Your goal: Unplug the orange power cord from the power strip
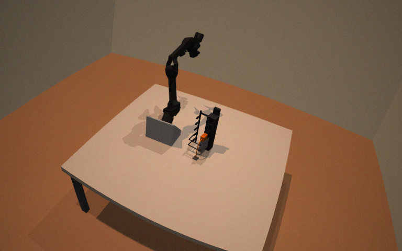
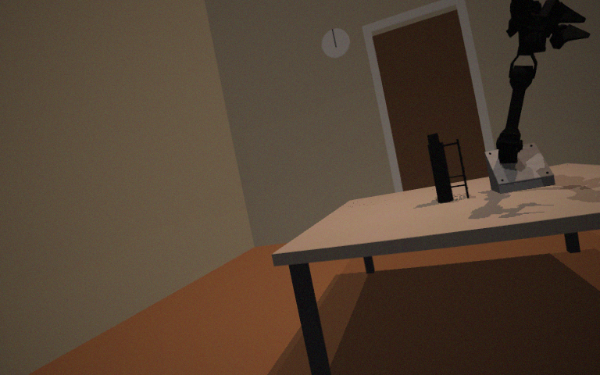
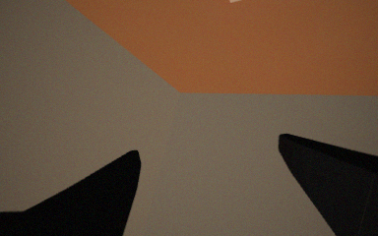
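top view, left to right: a grey wedge-shaped base block point(image 1: 162, 132) stands on the pale bench point(image 1: 148, 177), with the black arm point(image 1: 171, 88) rising from behind it. right of the block stands a thin black wire rack point(image 1: 196, 130), just beside the tall black power strip point(image 1: 212, 127), which is set upright on end. the orange plug point(image 1: 203, 137) sits low on the strip's rack-facing side, seated against it, and the orange cord point(image 1: 197, 150) drops from it to a small grey end piece point(image 1: 195, 158) lying on the bench. the rack stands between the base block and the plug.

the hand point(image 1: 198, 37) is raised high above the bench at the far side, well apart from plug, cord and strip, touching none of them.

exterior view: a round wall clock point(image 2: 335, 42) and a brown door point(image 2: 431, 97) lie behind the strip's dark back point(image 2: 439, 169); the plug is hidden from this side.

wrist view: both dark fingers are spread wide, released, with only wall and orange floor point(image 3: 256, 44) between them.
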Action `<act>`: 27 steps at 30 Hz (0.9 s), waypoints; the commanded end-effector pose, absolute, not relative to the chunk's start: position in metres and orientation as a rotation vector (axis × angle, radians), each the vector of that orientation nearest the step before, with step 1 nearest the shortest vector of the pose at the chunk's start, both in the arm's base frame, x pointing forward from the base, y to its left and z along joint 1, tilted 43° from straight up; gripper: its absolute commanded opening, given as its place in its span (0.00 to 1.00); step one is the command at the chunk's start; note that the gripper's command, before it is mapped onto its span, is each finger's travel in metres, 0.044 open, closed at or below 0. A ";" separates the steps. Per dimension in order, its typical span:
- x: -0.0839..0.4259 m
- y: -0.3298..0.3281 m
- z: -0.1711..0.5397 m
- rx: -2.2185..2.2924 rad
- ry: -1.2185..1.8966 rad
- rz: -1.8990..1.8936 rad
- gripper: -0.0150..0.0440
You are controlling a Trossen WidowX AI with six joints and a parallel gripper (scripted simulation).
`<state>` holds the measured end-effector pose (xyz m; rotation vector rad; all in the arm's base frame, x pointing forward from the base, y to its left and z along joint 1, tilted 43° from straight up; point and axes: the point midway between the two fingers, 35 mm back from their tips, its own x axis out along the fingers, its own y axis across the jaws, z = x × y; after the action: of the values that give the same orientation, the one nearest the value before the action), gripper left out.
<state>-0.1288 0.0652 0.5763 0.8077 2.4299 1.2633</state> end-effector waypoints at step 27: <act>0.006 0.228 0.528 1.088 1.867 1.137 0.53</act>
<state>-0.0194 0.2081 0.5410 1.0693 1.9343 1.1792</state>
